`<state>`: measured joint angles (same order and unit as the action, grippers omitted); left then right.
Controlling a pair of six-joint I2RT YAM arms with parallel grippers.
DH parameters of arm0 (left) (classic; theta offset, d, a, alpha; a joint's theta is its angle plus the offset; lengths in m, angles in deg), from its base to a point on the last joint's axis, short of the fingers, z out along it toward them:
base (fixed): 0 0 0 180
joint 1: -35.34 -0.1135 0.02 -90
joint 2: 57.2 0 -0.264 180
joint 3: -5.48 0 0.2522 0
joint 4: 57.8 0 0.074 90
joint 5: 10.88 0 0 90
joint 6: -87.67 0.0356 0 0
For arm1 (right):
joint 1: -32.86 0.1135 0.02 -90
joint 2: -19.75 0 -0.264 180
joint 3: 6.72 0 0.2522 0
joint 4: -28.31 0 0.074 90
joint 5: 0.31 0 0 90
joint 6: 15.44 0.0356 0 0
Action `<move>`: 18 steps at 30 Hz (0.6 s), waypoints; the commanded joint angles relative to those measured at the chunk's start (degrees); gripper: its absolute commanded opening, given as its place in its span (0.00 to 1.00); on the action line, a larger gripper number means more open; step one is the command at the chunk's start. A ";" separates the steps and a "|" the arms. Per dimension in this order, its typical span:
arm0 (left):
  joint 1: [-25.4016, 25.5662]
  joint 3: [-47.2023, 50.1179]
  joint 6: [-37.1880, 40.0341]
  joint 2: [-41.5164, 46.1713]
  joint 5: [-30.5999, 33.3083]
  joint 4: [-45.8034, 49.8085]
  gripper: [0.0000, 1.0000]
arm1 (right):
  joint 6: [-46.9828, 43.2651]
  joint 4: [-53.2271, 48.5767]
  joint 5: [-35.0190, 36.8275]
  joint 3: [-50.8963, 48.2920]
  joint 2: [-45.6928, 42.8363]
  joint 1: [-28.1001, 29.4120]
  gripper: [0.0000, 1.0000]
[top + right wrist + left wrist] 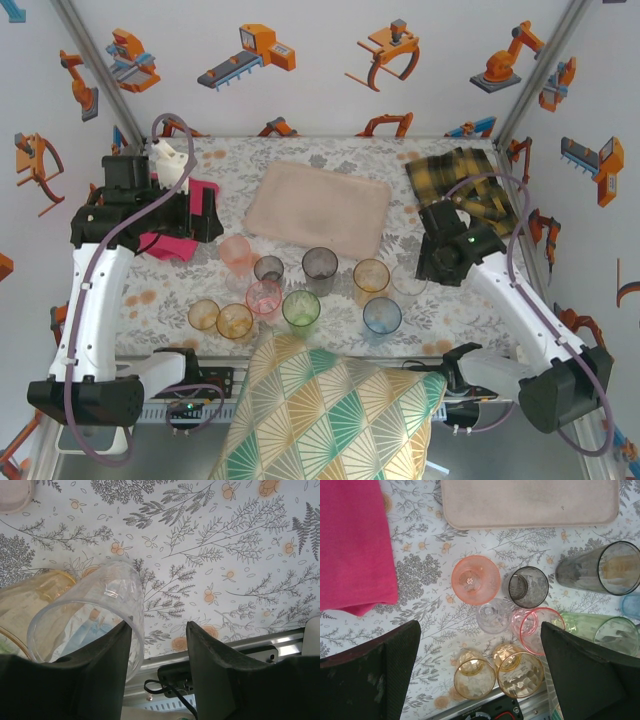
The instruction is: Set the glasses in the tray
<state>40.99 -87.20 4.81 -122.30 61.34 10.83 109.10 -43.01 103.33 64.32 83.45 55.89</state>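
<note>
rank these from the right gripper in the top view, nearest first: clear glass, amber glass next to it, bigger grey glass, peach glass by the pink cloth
1. clear glass, beside the right gripper
2. amber glass, just left of that
3. bigger grey glass, mid-table
4. peach glass, far left by the pink cloth

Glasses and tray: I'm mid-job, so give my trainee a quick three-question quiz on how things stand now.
1. True or false: the tray already holds some glasses.
2. What tint is the glass nearest the right tool? A clear, B green, C pink.
3. Fill in: the left tool has its jaws ___.
Key: 1 false; 2 A; 3 open.
</note>
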 commanded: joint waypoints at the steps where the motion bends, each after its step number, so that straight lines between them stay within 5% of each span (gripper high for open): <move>1: 0.41 0.96 -1.18 1.30 -0.62 -0.47 0.97 | -0.71 1.31 1.98 -0.98 0.01 0.40 0.43; 18: 0.62 2.62 -2.76 2.57 -0.74 -1.17 0.97 | -1.85 3.11 3.23 -2.87 0.19 0.36 0.26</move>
<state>41.32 -84.97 2.80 -120.83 61.30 10.40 108.07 -40.37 104.82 62.38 83.60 55.89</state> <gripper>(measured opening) 0.972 0.271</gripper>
